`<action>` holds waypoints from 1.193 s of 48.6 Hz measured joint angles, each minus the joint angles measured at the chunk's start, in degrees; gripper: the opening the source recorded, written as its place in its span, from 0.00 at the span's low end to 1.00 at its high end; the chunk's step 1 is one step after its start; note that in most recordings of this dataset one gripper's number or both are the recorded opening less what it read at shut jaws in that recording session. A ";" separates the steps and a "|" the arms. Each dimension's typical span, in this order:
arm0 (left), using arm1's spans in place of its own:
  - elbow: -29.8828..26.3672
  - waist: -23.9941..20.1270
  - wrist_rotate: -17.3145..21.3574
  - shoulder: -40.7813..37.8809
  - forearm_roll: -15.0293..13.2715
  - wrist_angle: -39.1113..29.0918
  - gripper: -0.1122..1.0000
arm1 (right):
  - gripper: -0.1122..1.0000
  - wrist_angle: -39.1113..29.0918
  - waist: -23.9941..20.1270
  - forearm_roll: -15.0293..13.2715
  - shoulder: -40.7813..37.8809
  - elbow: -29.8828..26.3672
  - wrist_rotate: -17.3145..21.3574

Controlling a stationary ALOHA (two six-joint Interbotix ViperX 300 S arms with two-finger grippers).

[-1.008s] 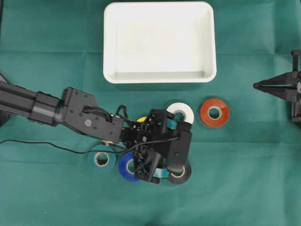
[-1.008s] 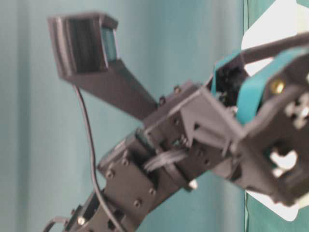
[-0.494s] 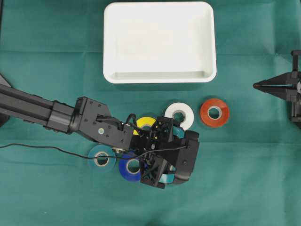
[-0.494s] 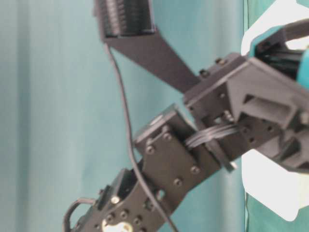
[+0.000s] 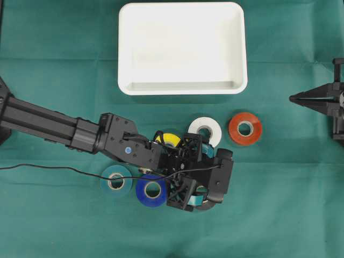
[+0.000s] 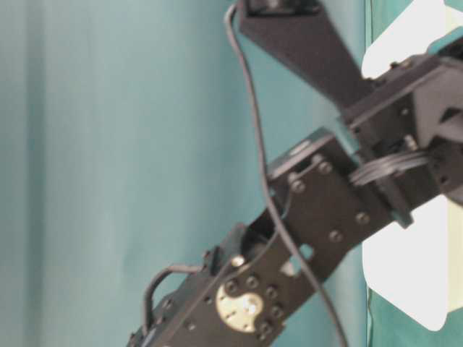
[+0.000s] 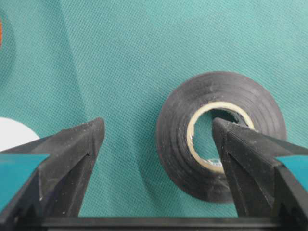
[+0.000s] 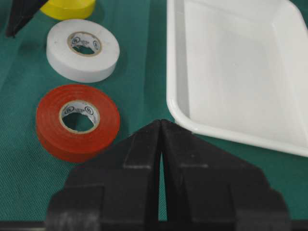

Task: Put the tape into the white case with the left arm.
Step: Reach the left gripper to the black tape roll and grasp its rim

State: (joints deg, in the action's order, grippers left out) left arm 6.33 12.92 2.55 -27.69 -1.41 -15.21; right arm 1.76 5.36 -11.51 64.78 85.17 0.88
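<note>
I find my left gripper point(image 7: 156, 139) spread wide over the black tape roll point(image 7: 221, 134) lying flat on the cloth, one finger inside its core, one outside, well short of the white case point(image 5: 181, 88).

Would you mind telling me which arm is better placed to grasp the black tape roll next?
Left. The left gripper is open over the black tape roll, one finger in its core hole. The right gripper is shut, parked far off by the red roll.

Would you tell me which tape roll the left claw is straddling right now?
The black roll: one finger sits in its core hole, the other on the cloth outside. The white, yellow, blue, teal and red rolls lie clear of the open left claw.
</note>
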 measured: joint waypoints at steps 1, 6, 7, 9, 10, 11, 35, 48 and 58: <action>0.00 0.00 0.00 -0.18 0.09 0.00 0.96 | 0.02 0.09 0.00 0.00 0.09 0.09 -0.09; -0.09 -0.18 0.00 -0.97 0.00 0.00 0.96 | 0.02 0.00 0.00 0.00 0.09 0.09 -0.09; -0.09 -0.18 0.00 -1.05 0.00 0.00 0.96 | 0.02 0.09 0.00 0.09 0.00 0.09 0.00; -0.18 -0.18 0.00 -1.05 0.00 0.00 0.95 | 0.02 0.09 0.00 0.00 0.09 0.09 0.26; -0.09 -0.18 0.00 -1.05 0.09 0.00 0.95 | 0.02 0.00 0.00 0.09 0.09 0.09 0.35; -0.09 -0.18 0.00 -1.05 0.09 0.00 0.95 | 0.02 0.00 0.00 0.00 0.09 0.09 0.53; -0.18 -0.09 0.09 -0.97 0.00 -0.18 0.33 | 0.02 0.00 0.00 0.00 0.00 0.09 1.14; 0.44 -0.18 -0.09 1.58 0.09 -3.69 0.33 | 0.02 0.09 0.00 0.00 0.09 0.09 1.14; 0.53 0.26 -0.09 7.47 0.09 -5.98 0.33 | 0.02 0.09 0.00 0.00 0.00 0.09 1.23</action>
State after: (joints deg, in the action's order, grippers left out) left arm 6.86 13.18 2.46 -20.21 -1.32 -21.18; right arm 1.85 5.36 -11.51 64.78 85.25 2.11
